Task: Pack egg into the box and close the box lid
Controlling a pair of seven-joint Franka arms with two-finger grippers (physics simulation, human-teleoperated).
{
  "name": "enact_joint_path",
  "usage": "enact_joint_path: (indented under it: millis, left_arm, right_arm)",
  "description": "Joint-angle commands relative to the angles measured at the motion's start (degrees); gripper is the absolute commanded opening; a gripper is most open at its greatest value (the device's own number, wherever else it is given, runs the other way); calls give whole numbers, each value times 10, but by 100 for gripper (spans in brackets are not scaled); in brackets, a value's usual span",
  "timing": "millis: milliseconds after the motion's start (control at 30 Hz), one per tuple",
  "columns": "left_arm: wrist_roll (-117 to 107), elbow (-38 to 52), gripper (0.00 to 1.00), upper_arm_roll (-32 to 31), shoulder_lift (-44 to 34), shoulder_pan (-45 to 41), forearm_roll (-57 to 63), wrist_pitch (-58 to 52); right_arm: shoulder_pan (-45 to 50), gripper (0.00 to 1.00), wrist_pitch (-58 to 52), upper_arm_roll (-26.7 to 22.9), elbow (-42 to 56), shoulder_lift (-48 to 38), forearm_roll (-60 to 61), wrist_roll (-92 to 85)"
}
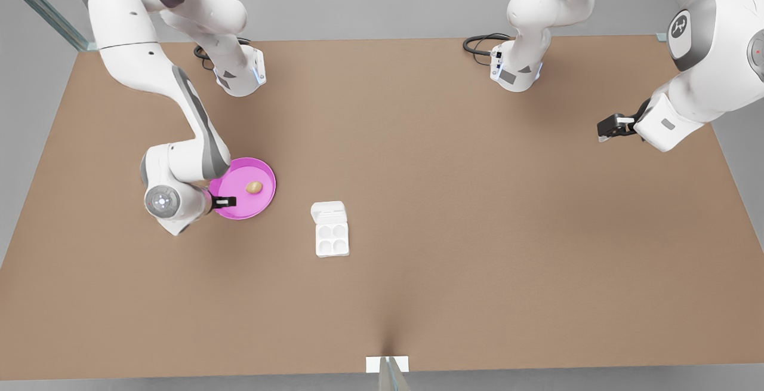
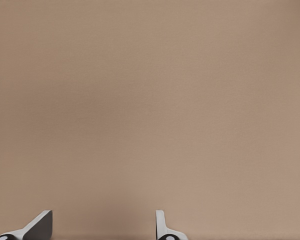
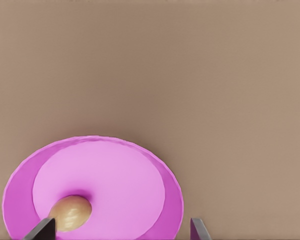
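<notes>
— Right gripper (image 1: 230,202)?
— Over the near edge of the pink plate (image 1: 265,199), at the front view's left. Jaws spread wide, holding nothing, touching nothing visible. In the right wrist view, gripper (image 3: 121,231) with one fingertip (image 3: 42,231) just beside the egg (image 3: 71,212), the other fingertip far across the plate's rim (image 3: 172,210).
— Left gripper (image 1: 604,128)?
— High above the brown table (image 1: 453,164) at the front view's right, well apart from everything, waiting. In the left wrist view, gripper (image 2: 104,227) with jaws spread, empty, only bare table (image 2: 150,110) beneath.
— Egg (image 1: 254,187)?
— Small, tan-brown, smooth, oval. Lying on its side on the flat inner part of the plate, not in the box. Slightly darker shadow around it.
— Box (image 1: 332,239)?
— White, small, rectangular, flat on the table, near the plate toward the front view's right, not touching it. Four round cups in a two-by-two grid, all empty.
— Box lid (image 1: 328,211)?
— Open, folded back from the short edge farther from the camera, tilted up and leaning back from the tray. Plain white, rounded corners, about as wide as the tray.
— Distance between egg and box?
— Near, but clearly apart; plate rim and a strip of bare table between.
</notes>
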Motion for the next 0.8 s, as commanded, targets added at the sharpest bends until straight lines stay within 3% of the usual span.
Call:
enact_joint_path:
  millis: [0,67,667,767]
  left_arm:
    - [2,0,100,0,-1,0,0,0]
    - [2,0,100,0,-1,0,0,0]
    - [1,0,100,0,-1,-8,0,-15]
    - [1,-1,100,0,-1,-9,0,-16]
  right_arm:
    - [-2,100,223,10,-52,-35,-1,41]
    - [1,100,312,11,-107,-42,0,49]
    - [38,100,310,12,-99,16,0,51]
    - [36,100,310,13,-174,-17,0,59]
